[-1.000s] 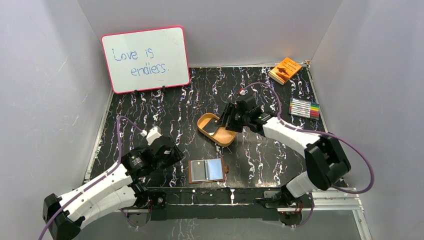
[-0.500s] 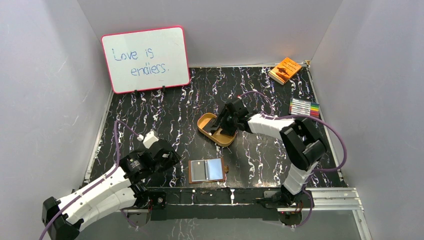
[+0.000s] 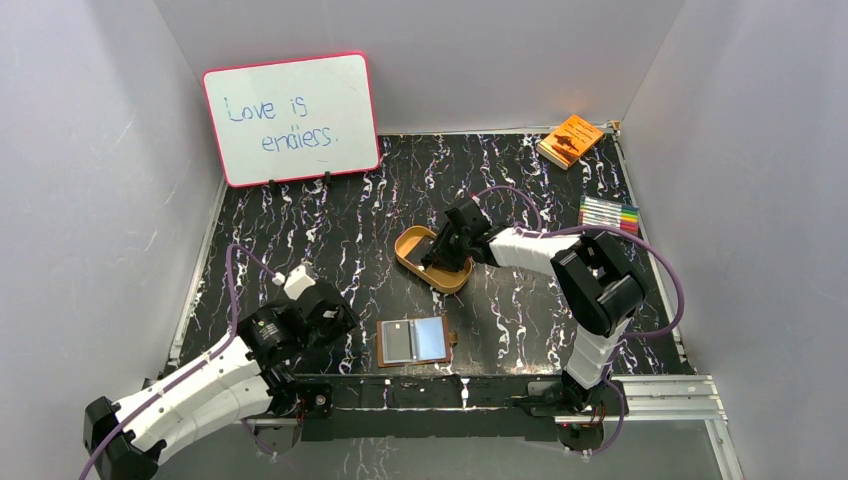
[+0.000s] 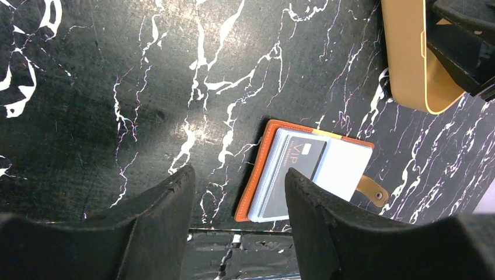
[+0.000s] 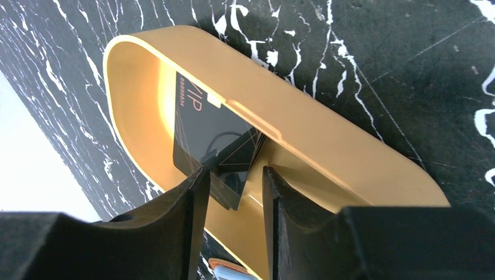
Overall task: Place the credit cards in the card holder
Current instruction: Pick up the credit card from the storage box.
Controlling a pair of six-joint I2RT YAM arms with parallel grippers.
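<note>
The reddish-brown card holder [image 3: 383,345] lies open near the table's front edge, with a black card [image 3: 398,342] and a pale blue-white card [image 3: 430,339] on it. The left wrist view shows the holder [image 4: 261,169], both cards [image 4: 300,166] [image 4: 345,169] and the strap tab [image 4: 372,189]. Another black card [image 5: 207,137] leans inside the tan oval tray [image 5: 327,137]. My right gripper [image 5: 233,186] is open inside the tray, its jaws either side of that card's lower corner. My left gripper [image 4: 239,186] is open and empty, left of the holder.
The tan tray [image 3: 410,243] sits mid-table behind the holder. A whiteboard [image 3: 290,118] stands at the back left, an orange booklet [image 3: 570,140] at the back right, and a pack of markers [image 3: 608,215] along the right edge.
My right gripper has moved left and down into the tray, its arm folding in. My left arm has drawn back slightly towards the near left.
</note>
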